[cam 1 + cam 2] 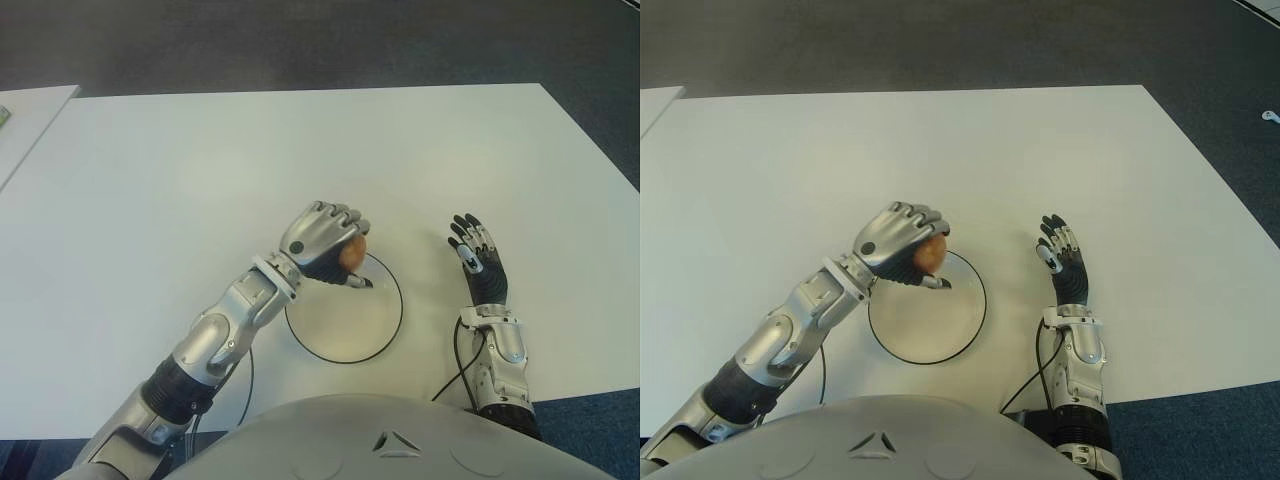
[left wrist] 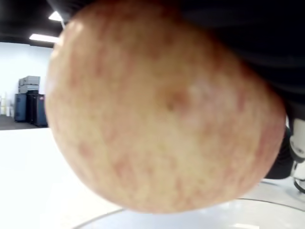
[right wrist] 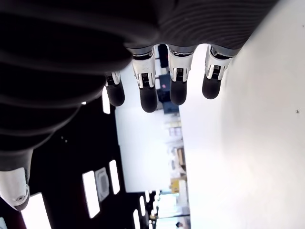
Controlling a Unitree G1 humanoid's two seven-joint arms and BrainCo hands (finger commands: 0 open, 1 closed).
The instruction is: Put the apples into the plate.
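My left hand (image 1: 328,246) is curled around a reddish-yellow apple (image 1: 351,252) and holds it over the far rim of the white plate (image 1: 345,325) with the dark edge. In the left wrist view the apple (image 2: 157,109) fills the picture, with the plate's rim (image 2: 190,217) just below it. The fingers wrap the apple from above, so only its right side shows in the eye views. My right hand (image 1: 476,252) shows to the right of the plate with its fingers (image 3: 147,88) stretched out and nothing in them.
The white table (image 1: 200,180) stretches wide on all sides of the plate. A second white table's corner (image 1: 25,115) shows at the far left. Dark floor (image 1: 320,40) lies beyond the far edge. A black cable (image 1: 455,370) runs beside my right forearm.
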